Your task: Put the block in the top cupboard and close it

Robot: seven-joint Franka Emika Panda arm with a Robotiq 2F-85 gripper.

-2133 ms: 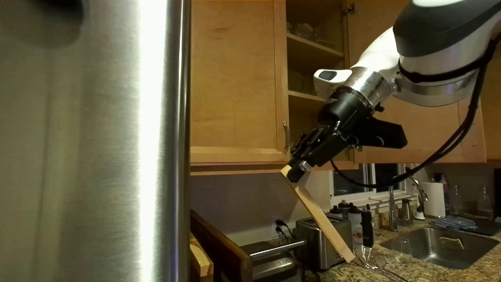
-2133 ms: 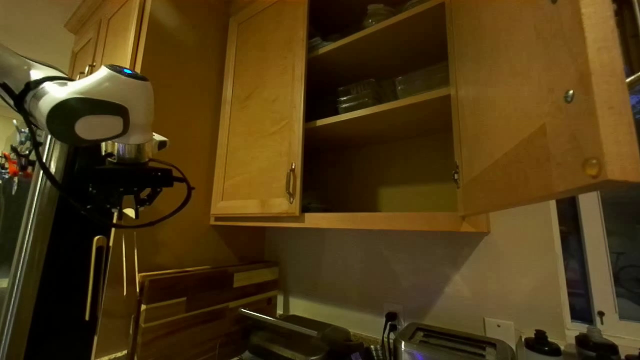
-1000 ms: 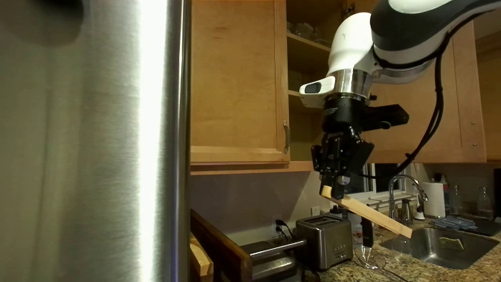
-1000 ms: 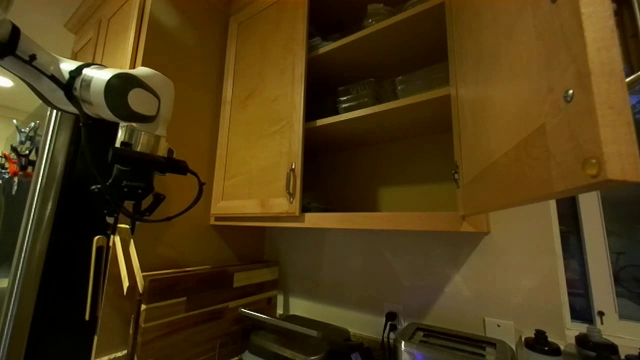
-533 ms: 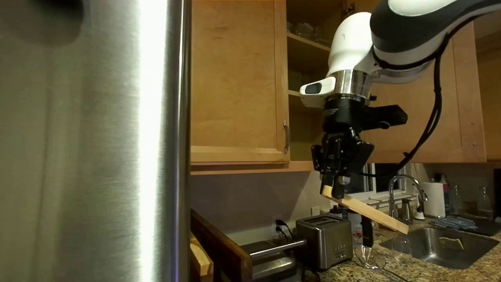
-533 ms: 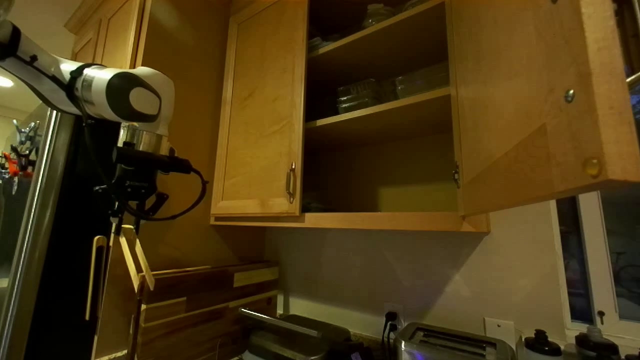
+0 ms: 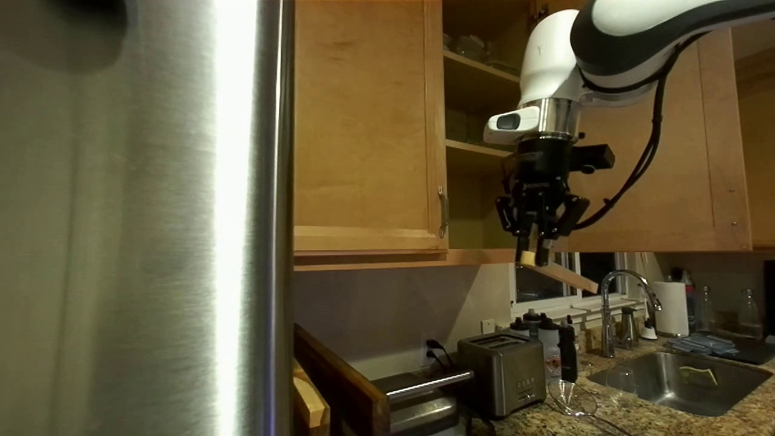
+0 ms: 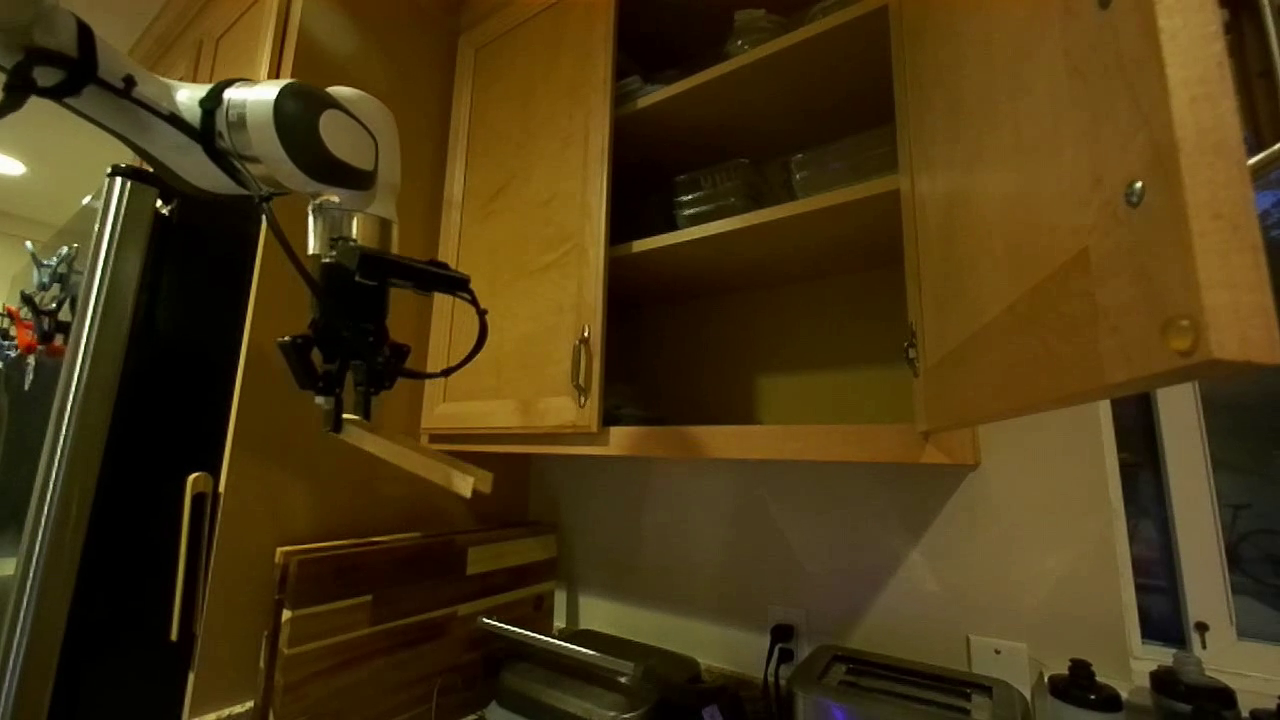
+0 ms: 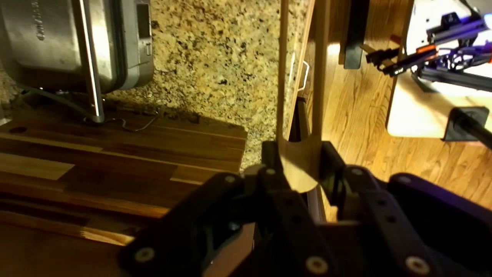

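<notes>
Wrist view: gripper [image 9: 299,161] clamped on one end of the wooden block [image 9: 319,77], right of centre; block runs off the top edge. In an exterior view, block slants downward, left of centre, outside top cupboard [image 8: 760,443]; door [image 8: 1050,220] at frame right open.

Both exterior views are dim. Glare streaks the fridge [image 7: 169,230]; shadow darkens the cupboard [image 8: 760,330]. Wrist view: end effector [image 9: 301,156] out of focus.

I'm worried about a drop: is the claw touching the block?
Touching. The wrist view shows the claw closed on the block, pinching one end from both sides.
</notes>
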